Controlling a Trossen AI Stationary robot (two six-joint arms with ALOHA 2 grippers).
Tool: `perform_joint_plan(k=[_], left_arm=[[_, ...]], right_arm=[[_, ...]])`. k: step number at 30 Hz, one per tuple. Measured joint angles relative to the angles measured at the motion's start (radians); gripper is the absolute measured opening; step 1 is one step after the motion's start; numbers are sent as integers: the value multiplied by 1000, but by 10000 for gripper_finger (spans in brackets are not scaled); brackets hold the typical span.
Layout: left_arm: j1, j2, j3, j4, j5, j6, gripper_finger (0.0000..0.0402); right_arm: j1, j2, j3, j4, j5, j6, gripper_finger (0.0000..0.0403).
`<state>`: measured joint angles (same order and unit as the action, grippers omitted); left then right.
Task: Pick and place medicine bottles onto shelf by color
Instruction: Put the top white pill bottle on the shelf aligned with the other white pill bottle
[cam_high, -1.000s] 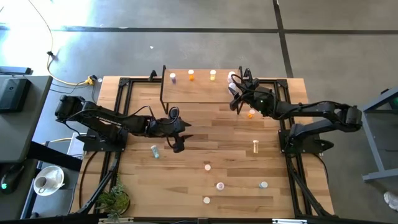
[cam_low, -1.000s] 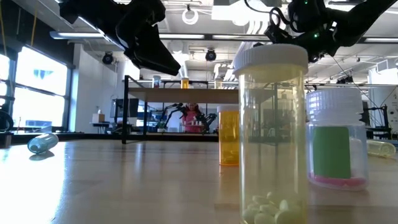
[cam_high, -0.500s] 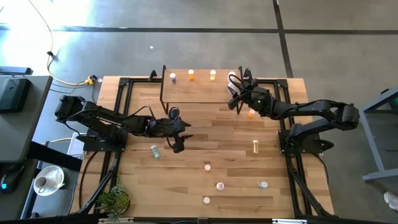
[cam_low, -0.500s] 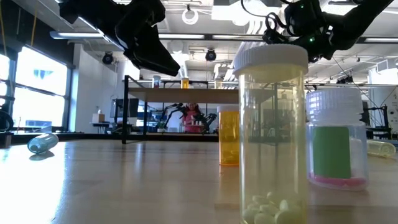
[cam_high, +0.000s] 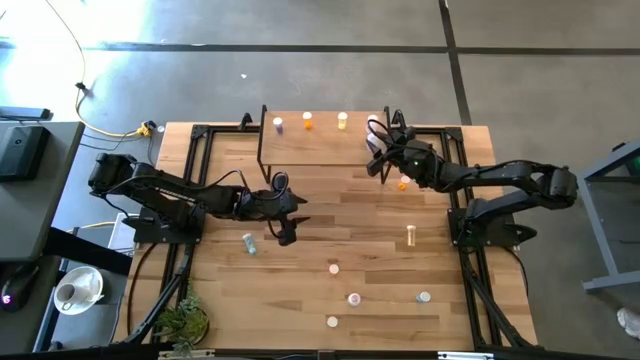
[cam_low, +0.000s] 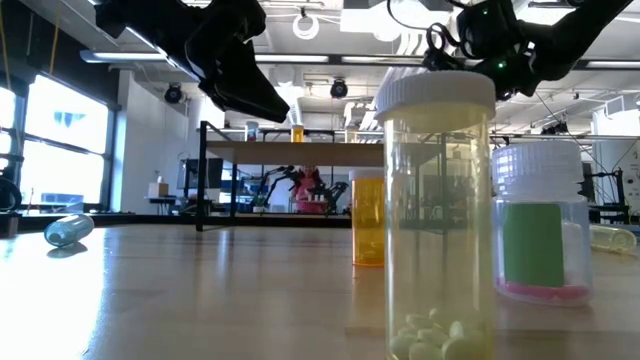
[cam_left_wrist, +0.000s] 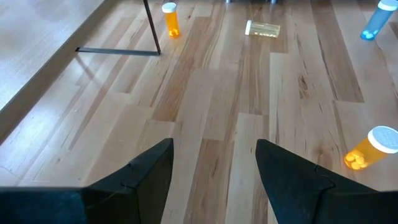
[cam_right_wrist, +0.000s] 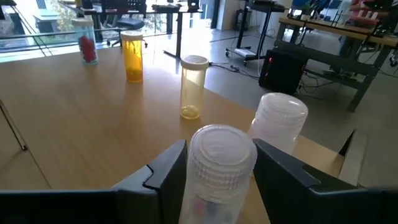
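Right claw (cam_right_wrist: 217, 165) flanks a white-capped bottle (cam_right_wrist: 219, 163) on the shelf (cam_right_wrist: 74, 118), grip unclear; left claw (cam_left_wrist: 214, 171) wide

Bright daylight washes the grey concrete floor (cam_high: 130, 30) at the overhead view's upper left (near glare). In the level view, tall windows (cam_low: 60, 140) glow while the near clear plastic pill bottle (cam_low: 437, 215) looms soft and oversized.
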<state>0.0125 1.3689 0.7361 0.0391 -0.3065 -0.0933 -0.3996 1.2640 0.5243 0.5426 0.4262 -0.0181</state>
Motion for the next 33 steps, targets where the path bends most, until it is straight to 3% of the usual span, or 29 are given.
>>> perform_joint_plan(k=[8,20,27,33], left_arm=[[0,0,0,-7,0,0,217],[0,0,0,-13,0,0,217],[0,0,0,-14,0,0,217],[0,0,0,-15,0,0,217]], right_arm=[[0,0,0,5,38,11,206],[1,-11,0,30,36,11,209],[51,-97,0,2,35,-37,209],[118,-208,0,-155,36,-11,209]])
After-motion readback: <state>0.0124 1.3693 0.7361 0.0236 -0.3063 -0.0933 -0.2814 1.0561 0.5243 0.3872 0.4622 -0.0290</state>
